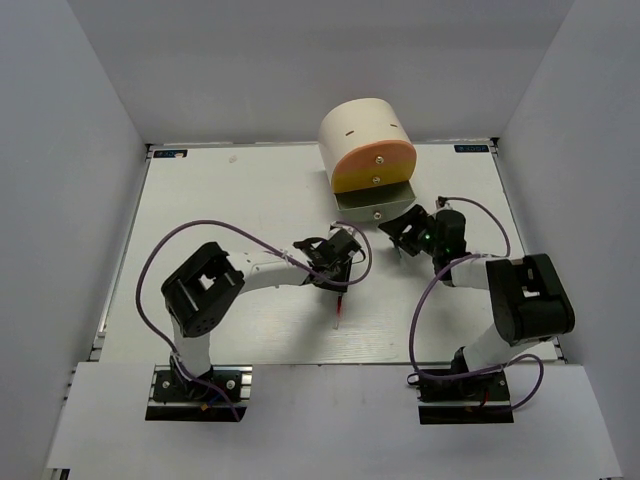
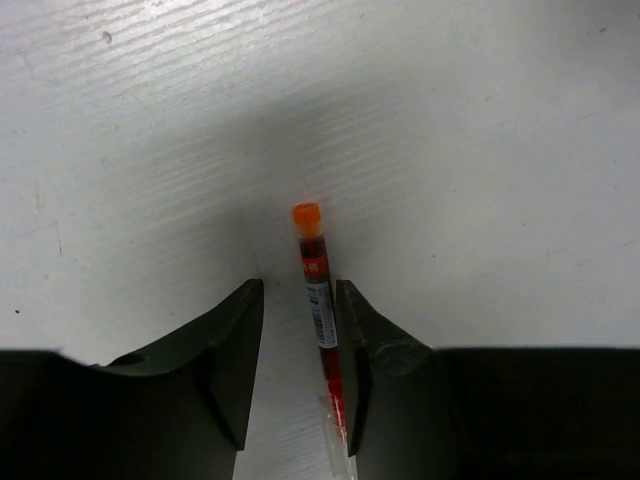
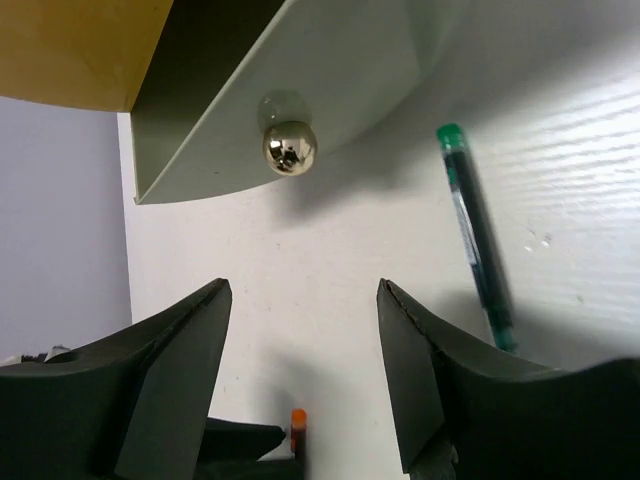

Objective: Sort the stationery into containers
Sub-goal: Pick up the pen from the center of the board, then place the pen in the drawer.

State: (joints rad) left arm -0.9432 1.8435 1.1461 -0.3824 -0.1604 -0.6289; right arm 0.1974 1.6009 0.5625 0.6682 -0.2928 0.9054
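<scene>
Open left gripper (image 2: 298, 292) straddles red pen (image 2: 322, 330) on table (image 2: 500, 150); pen runs just beside the finger at view's right. Open right gripper (image 3: 302, 300) sits below drawer (image 3: 300, 70) knob (image 3: 289, 146); green pen (image 3: 478, 240) lies outside its fingers, on table.

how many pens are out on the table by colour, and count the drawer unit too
red pen: 1
green pen: 1
drawer unit: 1
total: 3
</scene>
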